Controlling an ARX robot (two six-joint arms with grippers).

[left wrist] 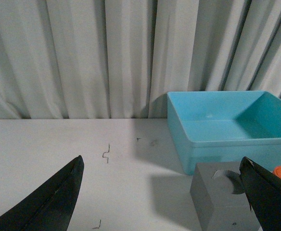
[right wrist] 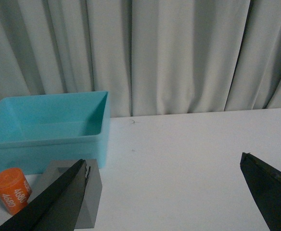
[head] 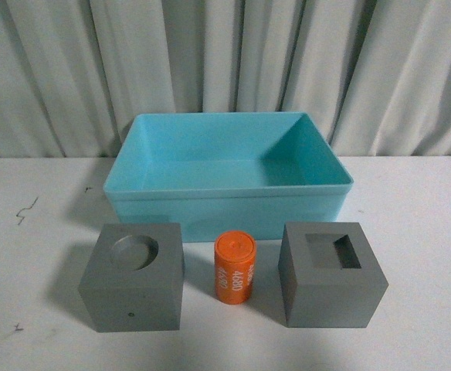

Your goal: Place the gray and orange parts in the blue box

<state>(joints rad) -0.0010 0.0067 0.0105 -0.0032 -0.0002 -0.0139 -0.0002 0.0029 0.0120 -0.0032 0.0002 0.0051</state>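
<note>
Three parts stood in a row on the desk (head: 426,224), just in front of the empty blue box (head: 225,207). The gray cube with the round recess (head: 133,274) was on the left, the orange cylinder (head: 235,268) stood upright in the middle, and the gray cube with the square recess (head: 332,274) was on the right. None touched. The left end effector (left wrist: 159,161) and right end effector (right wrist: 163,160) both gaped wide and empty, held back well above the desk. The cubes looked bulky for those jaws, so an off-centre approach would probably shove one into the cylinder, toppling it and letting it roll. Their smooth faces might slip from a shallow pinch. Both arms reaching for the box together risked a clash.
</note>
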